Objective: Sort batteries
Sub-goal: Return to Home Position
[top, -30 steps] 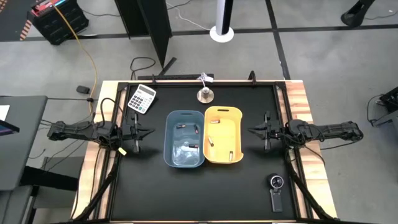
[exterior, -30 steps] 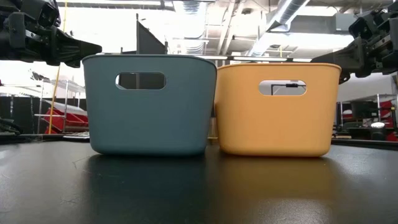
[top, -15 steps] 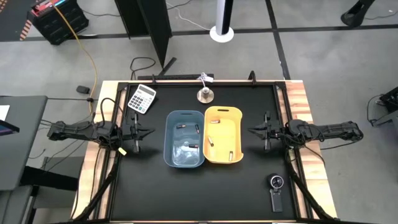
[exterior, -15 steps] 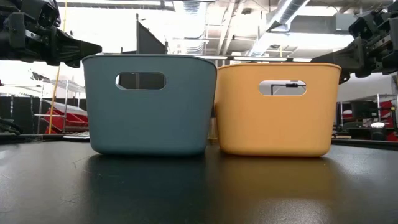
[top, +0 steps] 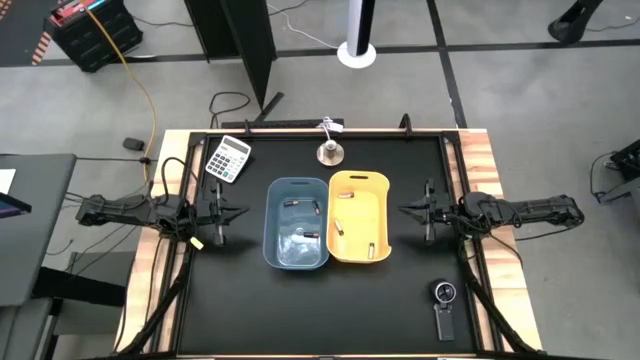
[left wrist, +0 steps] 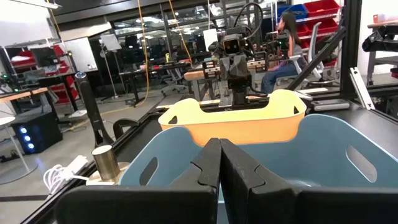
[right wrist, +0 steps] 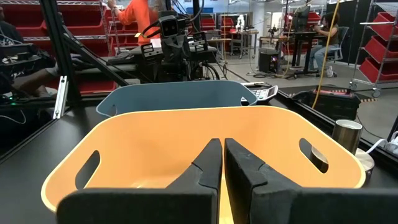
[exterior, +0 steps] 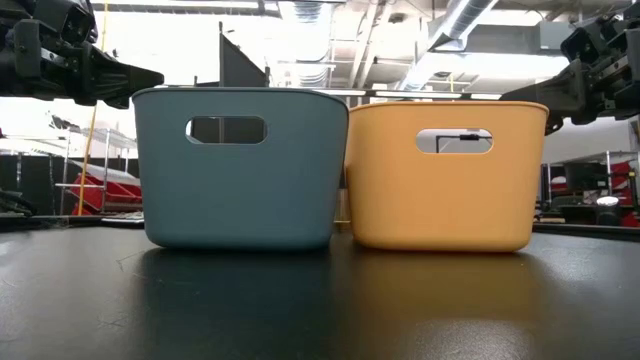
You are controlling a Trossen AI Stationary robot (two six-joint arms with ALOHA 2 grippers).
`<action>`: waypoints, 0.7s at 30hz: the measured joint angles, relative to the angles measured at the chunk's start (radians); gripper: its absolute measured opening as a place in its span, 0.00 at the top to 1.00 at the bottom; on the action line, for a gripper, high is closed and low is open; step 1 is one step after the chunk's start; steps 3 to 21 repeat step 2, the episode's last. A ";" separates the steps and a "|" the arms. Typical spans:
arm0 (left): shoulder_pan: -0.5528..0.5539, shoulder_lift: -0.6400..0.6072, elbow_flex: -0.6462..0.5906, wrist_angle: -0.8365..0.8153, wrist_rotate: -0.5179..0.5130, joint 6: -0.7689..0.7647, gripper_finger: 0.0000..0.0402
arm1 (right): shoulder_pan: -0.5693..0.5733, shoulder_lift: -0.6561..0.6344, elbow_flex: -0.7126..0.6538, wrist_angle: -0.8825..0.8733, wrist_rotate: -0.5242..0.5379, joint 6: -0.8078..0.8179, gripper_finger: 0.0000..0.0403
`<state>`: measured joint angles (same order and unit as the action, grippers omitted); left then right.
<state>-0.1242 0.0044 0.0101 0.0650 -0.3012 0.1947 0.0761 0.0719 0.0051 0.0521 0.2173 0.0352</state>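
Both closed, empty: left hand point(top: 243, 212), right hand point(top: 402, 209) | batteries point(top: 296, 204) in blue bin point(top: 269, 225), yellow bin point(top: 358, 177)

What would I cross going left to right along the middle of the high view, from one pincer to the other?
The left pincer, shut → blue bin → yellow bin, touching the blue one → right pincer, shut.

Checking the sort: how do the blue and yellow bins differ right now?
The blue bin sits on the robot's left, the yellow bin on its right. In the low view the blue bin's rim shows higher than the yellow bin's. Both stand upright, side by side, with batteries inside.
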 joint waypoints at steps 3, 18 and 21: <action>0.000 0.000 0.000 0.000 0.000 0.000 1.00 | 0.000 0.000 0.000 0.000 0.000 0.000 0.91; 0.000 0.000 0.000 0.000 0.000 0.000 1.00 | 0.000 0.000 0.000 0.000 0.000 0.000 0.91; 0.000 0.000 0.000 0.000 0.000 0.000 1.00 | 0.000 0.000 0.000 0.000 0.000 0.000 0.91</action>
